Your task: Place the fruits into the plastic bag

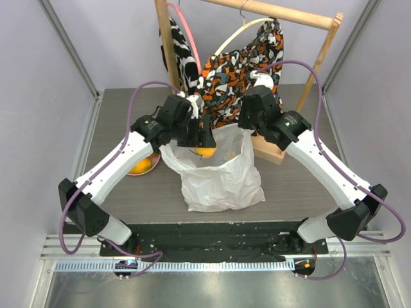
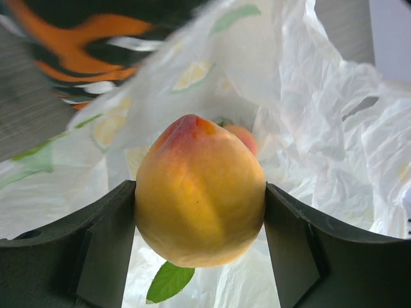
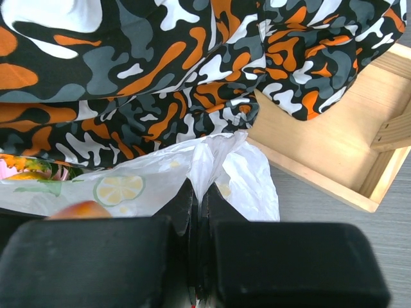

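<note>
Top external view showed the patterned cloth [image 1: 225,77] hanging at the far side. Just nearer, the plastic bag [image 1: 221,183] stood mid-table with its mouth open upward. The right gripper [image 3: 194,199] was closed tight, pinching the bag's far-right rim. The left gripper [image 1: 203,142], spread wide, clasped a peach [image 2: 200,192] over the bag's mouth. Another fruit [image 1: 142,165] lay left of the bag.

The peach [image 2: 200,192] sits clamped in the left gripper [image 1: 204,146] over the plastic bag [image 1: 221,183] mouth. The right gripper [image 3: 194,205] pinches the bag's far-right rim; the cloth [image 1: 228,70] hangs on the rack [image 3: 321,154] behind, and a plate [image 1: 151,171] lies left of the bag
</note>
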You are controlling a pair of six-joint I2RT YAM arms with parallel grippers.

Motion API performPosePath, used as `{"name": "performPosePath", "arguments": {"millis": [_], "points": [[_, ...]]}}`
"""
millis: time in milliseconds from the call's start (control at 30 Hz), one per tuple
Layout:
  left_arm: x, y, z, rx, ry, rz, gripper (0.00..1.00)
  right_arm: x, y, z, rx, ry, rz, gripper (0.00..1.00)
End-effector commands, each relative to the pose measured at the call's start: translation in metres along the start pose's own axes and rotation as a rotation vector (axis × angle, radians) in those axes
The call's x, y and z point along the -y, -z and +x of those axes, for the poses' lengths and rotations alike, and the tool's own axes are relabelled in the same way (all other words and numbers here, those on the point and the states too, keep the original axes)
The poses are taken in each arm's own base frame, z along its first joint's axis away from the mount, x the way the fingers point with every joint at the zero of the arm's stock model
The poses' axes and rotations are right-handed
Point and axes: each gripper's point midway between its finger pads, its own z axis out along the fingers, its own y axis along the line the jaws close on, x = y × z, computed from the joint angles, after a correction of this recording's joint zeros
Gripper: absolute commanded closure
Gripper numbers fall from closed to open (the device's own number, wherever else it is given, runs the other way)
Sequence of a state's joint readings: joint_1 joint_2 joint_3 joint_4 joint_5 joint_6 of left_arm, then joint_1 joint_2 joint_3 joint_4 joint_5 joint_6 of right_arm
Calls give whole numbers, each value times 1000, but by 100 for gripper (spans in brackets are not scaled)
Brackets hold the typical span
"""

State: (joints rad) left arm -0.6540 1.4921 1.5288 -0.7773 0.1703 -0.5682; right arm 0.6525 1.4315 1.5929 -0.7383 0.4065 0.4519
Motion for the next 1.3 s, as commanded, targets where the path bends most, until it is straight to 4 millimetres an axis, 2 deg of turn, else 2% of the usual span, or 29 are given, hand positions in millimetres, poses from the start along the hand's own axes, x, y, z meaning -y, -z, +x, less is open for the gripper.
{"name": "performPosePath", "arguments": {"millis": [0, 200, 400, 567, 667, 800, 1033, 1167, 1267], "points": [[19, -14, 21, -82, -103, 84, 59, -5, 10, -20, 48, -53, -20, 99], [26, -39, 53, -179, -140, 132, 59, -4, 11, -18, 41, -74, -13, 99], [40, -58, 72, -254, -183, 185, 57, 2, 15, -19, 45, -85, 8, 99], [35, -69, 89, -309, -184, 190, 54, 15, 28, -22, 67, -94, 45, 99], [33, -78, 103, -350, -228, 196, 53, 18, 29, -18, 64, -95, 54, 99], [36, -93, 134, -451, -304, 201, 52, 14, 25, -13, 43, -88, 40, 99], [37, -113, 171, -544, -324, 204, 48, 14, 27, -15, 45, -71, 33, 99], [36, -120, 176, -562, -334, 179, 44, 17, 31, -16, 54, -71, 35, 99], [32, -124, 178, -566, -330, 160, 36, 20, 32, -14, 55, -75, 45, 99]]}}
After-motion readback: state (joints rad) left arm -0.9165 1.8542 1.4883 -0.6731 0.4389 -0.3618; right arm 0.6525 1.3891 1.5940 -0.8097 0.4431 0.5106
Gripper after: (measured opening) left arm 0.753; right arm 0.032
